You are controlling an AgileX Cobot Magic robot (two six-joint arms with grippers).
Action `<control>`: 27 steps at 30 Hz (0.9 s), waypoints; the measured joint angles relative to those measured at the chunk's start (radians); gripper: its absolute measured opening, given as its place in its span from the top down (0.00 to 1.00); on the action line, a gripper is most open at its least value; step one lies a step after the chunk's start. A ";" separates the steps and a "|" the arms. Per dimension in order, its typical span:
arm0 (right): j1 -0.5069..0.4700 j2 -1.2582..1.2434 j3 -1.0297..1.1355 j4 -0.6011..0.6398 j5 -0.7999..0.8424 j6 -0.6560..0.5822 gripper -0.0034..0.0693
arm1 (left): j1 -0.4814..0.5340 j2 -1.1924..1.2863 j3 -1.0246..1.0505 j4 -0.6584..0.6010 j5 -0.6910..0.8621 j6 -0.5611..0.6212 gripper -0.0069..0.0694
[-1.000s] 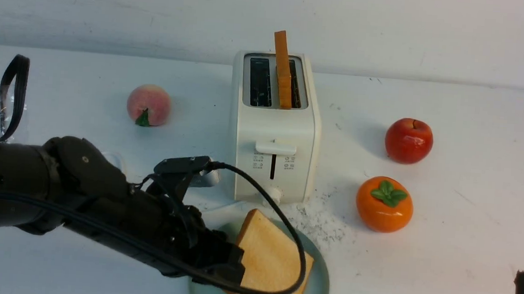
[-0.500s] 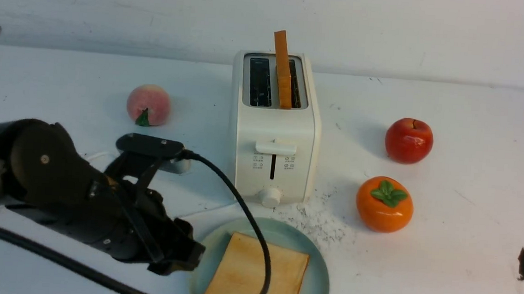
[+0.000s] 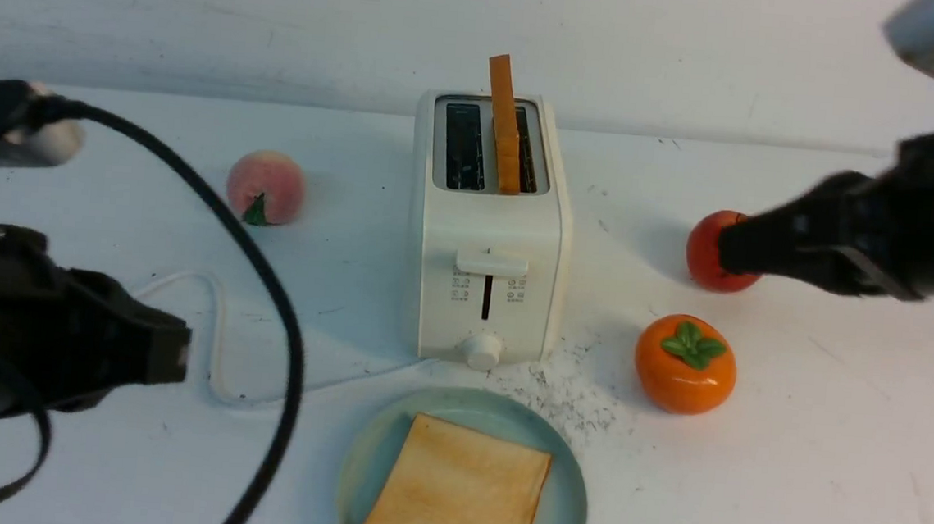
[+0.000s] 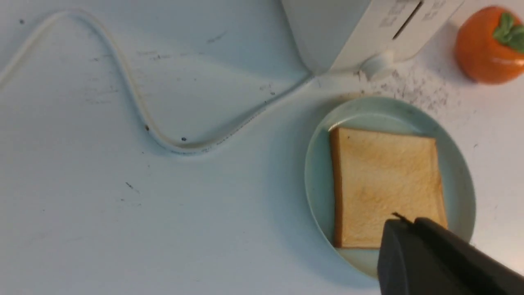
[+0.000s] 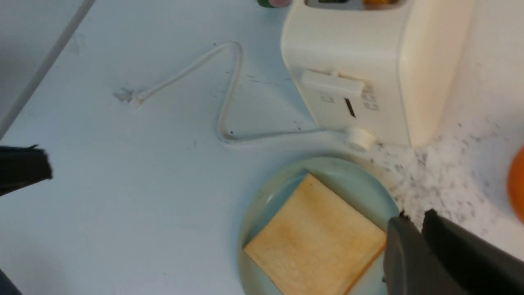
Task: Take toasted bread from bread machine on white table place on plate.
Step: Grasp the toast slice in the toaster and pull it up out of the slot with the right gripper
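A toast slice (image 3: pixel 454 499) is lying flat on the teal plate (image 3: pixel 371 453), which is sitting at the near edge of the white table (image 3: pixel 834 419), just in front of the toaster (image 3: pixel 489 239). The slice's face is showing pale golden-tan, with a darker orange-brown crust along its edges. A second slice (image 3: pixel 503 125) is standing upright and edge-on in the toaster's right slot, its crust rising above the top.

The table is looking scuffed, with dark specks (image 3: pixel 573 393) lying thickest between the toaster's knob and an orange persimmon (image 3: pixel 685 364). A white cord (image 3: pixel 215 335) is looping across the surface on the toaster's left. A peach (image 3: pixel 265 186) is resting farther back on the left. A plain pale wall (image 3: pixel 205 13) is running behind the table.

The front view is cutting off the plate's near rim and the flat slice's near corner. The slot is hiding the second slice's lower part. The right arm is covering part of a red apple (image 3: pixel 705 262).

The left gripper (image 3: pixel 177 353) is hovering high on the left, well apart from the plate, its fingers pressed together on nothing. The right gripper (image 3: pixel 727 247) is reaching in before the apple, blurred in the front view. Its wrist view is showing the fingers drawn nearly together, only a thin slit between them, gripping nothing.
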 joint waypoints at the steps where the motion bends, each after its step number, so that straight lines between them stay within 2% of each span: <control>1: 0.040 0.062 -0.046 -0.019 -0.028 0.000 0.85 | 0.000 -0.054 0.014 0.000 0.012 -0.011 0.93; 4: 0.080 0.164 -0.141 -0.044 -0.060 0.012 0.83 | 0.000 -0.128 0.036 0.000 0.047 -0.041 0.93; 8: 0.109 0.309 -0.284 -0.068 -0.094 0.055 0.73 | 0.000 -0.226 0.072 -0.005 0.108 -0.084 0.93; 12: 0.117 0.463 -0.459 -0.083 -0.131 0.080 0.54 | 0.000 -0.353 0.141 -0.028 0.130 -0.089 0.93; 17: 0.117 0.600 -0.588 -0.090 -0.151 0.088 0.37 | 0.000 -0.466 0.202 -0.062 0.139 -0.089 0.93; 23: 0.117 0.726 -0.669 -0.090 -0.209 0.116 0.33 | 0.000 -0.545 0.232 -0.085 0.167 -0.090 0.93; 25: 0.117 0.746 -0.679 -0.082 -0.219 0.121 0.34 | 0.000 -0.555 0.233 -0.086 0.173 -0.090 0.93; 27: 0.119 0.768 -0.698 -0.067 -0.232 0.122 0.40 | 0.000 -0.566 0.235 -0.086 0.183 -0.090 0.93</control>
